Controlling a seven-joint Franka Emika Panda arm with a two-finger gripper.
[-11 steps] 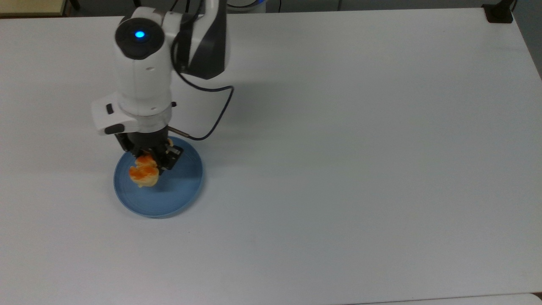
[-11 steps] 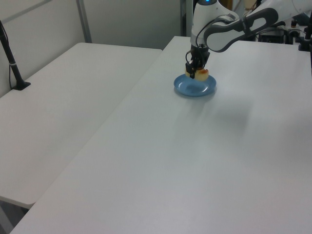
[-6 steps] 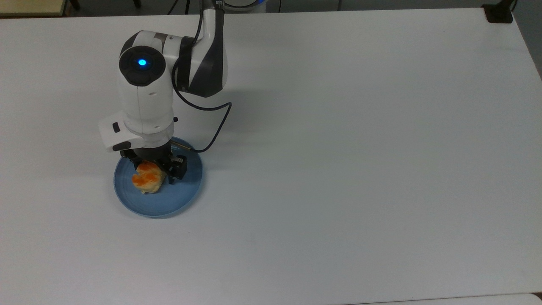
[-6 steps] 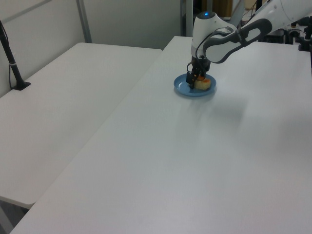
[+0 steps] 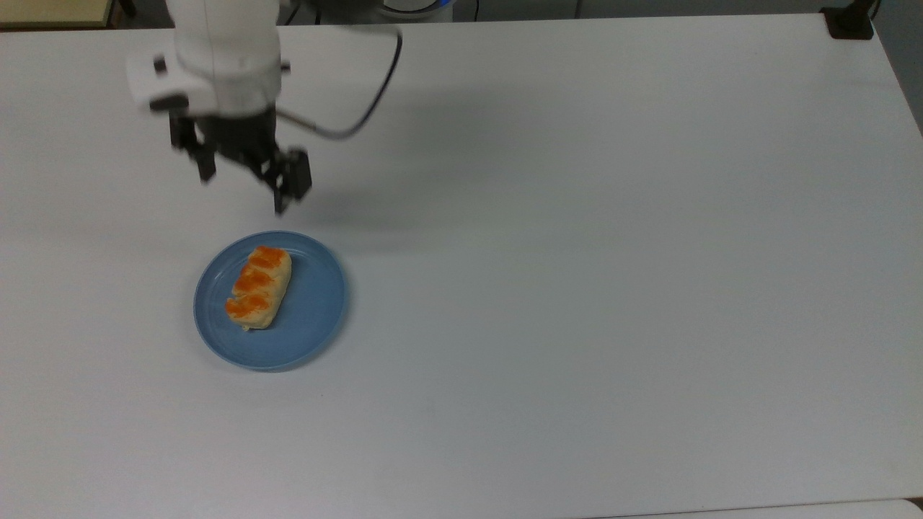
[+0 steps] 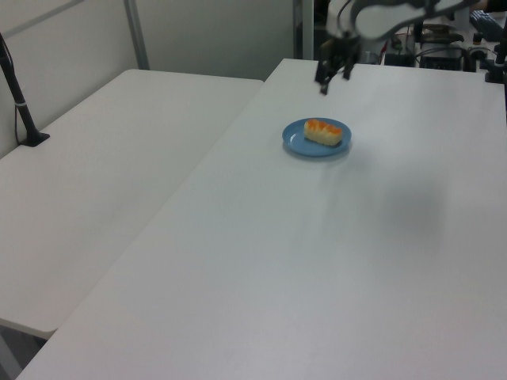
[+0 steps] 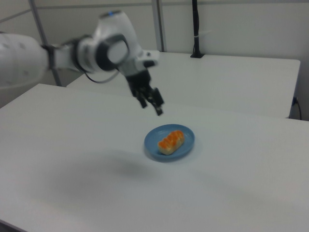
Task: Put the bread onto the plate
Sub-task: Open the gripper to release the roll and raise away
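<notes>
Since the earlier frame, the gripper (image 5: pixel 241 191) has been lifted off the plate and carried to the upper left of the top view; its fingers (image 5: pixel 283 194) are spread apart and nothing is held between them. It is also seen at the upper centre of the left view (image 6: pixel 333 77) and left of centre in the right view (image 7: pixel 151 106), raised clear of the white table (image 5: pixel 577 252). Bread (image 5: pixel 259 287): released, lying flat on the plate (image 5: pixel 317 303), slightly left of the dish's middle in the top view, glazed bumps upward. Plate: resting on the table, lower left of the top view, well apart from the gripper.
</notes>
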